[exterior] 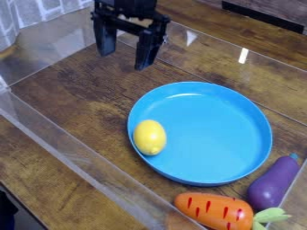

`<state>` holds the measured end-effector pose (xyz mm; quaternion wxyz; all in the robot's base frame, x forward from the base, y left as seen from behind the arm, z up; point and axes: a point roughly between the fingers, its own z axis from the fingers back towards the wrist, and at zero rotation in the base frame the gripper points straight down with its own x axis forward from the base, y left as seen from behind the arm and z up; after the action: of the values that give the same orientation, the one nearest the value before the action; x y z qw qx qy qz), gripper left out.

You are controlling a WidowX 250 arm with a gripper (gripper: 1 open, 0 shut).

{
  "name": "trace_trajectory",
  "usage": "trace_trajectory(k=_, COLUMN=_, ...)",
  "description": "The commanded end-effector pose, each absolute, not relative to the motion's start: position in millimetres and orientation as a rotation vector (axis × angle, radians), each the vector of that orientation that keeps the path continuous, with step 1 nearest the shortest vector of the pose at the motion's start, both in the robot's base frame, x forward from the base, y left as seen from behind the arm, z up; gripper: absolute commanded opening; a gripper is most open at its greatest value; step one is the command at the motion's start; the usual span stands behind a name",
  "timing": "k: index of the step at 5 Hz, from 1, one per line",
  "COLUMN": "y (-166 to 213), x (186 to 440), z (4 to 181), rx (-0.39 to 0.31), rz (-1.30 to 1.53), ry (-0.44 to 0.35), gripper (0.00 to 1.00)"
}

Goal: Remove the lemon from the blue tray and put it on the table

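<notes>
The yellow lemon (pixel 149 137) lies inside the blue tray (pixel 222 130), against its left rim. The tray rests on the dark wood-grain table (pixel 72 103). My black gripper (pixel 125 51) hangs above the table at the top of the view, up and left of the tray. Its two fingers stand wide apart and open, with nothing between them. It is well apart from the lemon and the tray.
An orange toy carrot (pixel 216 211) lies at the bottom edge below the tray. A purple eggplant (pixel 275 181) sits at the lower right. Clear plastic walls (pixel 84 166) border the table along the left and front.
</notes>
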<state>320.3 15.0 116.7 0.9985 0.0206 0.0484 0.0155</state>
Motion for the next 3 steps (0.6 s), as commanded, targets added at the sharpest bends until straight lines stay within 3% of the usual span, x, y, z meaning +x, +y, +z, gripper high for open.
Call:
trace_trajectory(k=1, y=9.0, x=323.1, z=144.9, rx=0.034, rz=0.055, ry=0.041, gripper=1.0)
trace_trajectory(k=3, y=-0.1, x=323.2, z=151.2, rx=0.027, rz=0.044, ry=0.072, gripper=1.0)
